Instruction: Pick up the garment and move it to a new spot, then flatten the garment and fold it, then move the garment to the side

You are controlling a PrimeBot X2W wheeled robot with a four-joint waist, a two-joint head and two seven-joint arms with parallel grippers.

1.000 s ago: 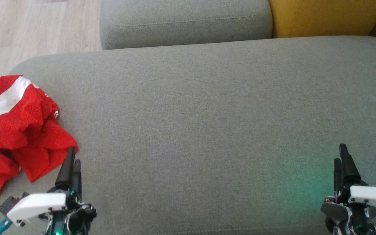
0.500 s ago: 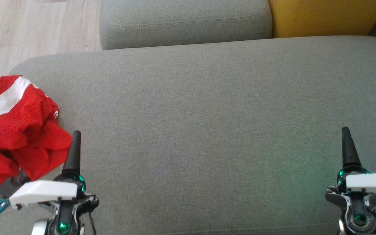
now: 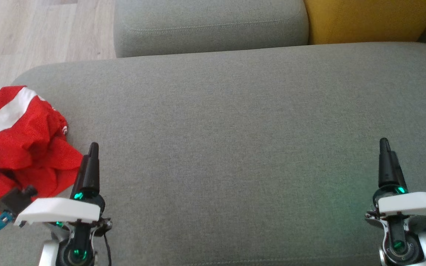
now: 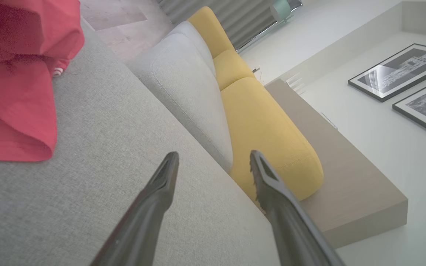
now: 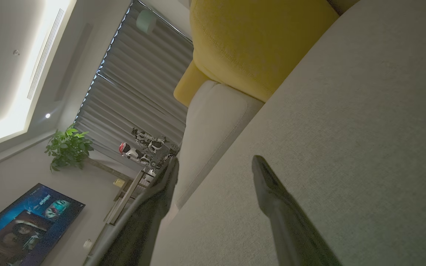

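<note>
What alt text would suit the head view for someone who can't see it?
A crumpled red and white garment lies at the left end of a grey sofa seat. The left gripper points up beside it; the right gripper stands far right.

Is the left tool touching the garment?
Apart. The left wrist view shows bare cushion between the open left tool and the garment.

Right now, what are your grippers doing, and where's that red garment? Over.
Left gripper open, empty, beside red garment. Right gripper open, empty, over sofa seat. Garment crumpled at seat's left end, not yet picked up. Nothing in the way.
</note>
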